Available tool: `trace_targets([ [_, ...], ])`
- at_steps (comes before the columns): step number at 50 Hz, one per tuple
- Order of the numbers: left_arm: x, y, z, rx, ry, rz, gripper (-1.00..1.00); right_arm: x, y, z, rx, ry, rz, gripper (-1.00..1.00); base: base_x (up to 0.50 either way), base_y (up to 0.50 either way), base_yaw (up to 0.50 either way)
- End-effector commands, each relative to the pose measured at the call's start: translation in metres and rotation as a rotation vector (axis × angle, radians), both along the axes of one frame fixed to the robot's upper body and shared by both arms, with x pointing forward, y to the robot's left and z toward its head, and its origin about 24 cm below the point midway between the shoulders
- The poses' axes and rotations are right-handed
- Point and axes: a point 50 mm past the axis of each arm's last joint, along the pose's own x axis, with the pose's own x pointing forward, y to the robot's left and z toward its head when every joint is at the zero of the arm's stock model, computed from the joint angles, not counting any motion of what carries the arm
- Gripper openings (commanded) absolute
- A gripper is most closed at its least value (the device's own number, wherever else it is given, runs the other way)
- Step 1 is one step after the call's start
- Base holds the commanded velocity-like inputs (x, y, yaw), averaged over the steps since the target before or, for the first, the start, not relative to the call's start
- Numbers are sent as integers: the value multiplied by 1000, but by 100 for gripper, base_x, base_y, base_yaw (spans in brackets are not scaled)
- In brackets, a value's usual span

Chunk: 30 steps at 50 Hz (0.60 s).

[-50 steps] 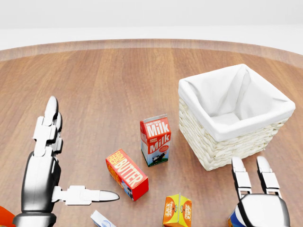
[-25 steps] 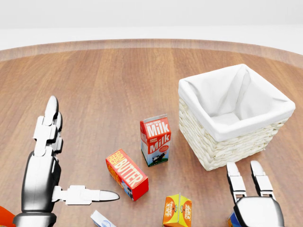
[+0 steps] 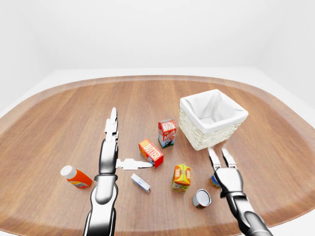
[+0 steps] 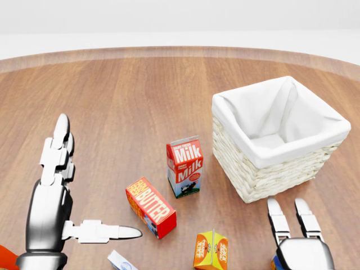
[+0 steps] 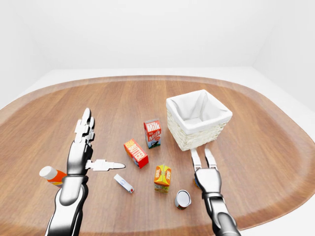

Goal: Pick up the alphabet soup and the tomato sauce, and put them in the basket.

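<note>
Cans are what you are after, and both will likely handle the same way: rigid metal, a fair weight for their size, smooth curved walls that slide against hard fingers, nothing that a firm squeeze would crush.

One can (image 3: 202, 198) stands upright on the tabletop (image 3: 59, 123), its pale round lid facing up, low in the left-eye view between the orange juice carton (image 3: 181, 177) and your right hand (image 3: 222, 157). Its label is too small to read, so I cannot say whether it is the soup or the sauce. A second can (image 3: 213, 181) shows only as a blue and orange sliver under your right hand; it looks upright, but that is a guess.

Your right hand is spread open, fingers pointing toward the basket (image 3: 212, 117), hanging just over that second can and holding nothing. Your left hand (image 3: 112, 142) is open too, flat, thumb stuck out toward the butter box (image 3: 151, 152), well away from either can.

For the second can, close round the middle of its wall, thumb opposite the two fingers, below the rim so it cannot tip out. The first one stands upright too; take it the same way. The basket stands near, with its white lining open at the top.
</note>
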Motion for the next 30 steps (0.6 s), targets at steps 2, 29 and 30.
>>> trace_targets([
  [2, -2, 1, 1, 2, -7, 11, 100, 0, -2, -7, 3, 37, -7, 100, 0, 0, 0],
  [29, -2, 1, -1, 3, 2, 11, 100, 1, -7, -22, -8, 134, -19, -100, 0, 0, 0],
  [30, -2, 1, -1, 3, 2, 11, 100, 1, -7, -22, -8, 134, -19, -100, 0, 0, 0],
])
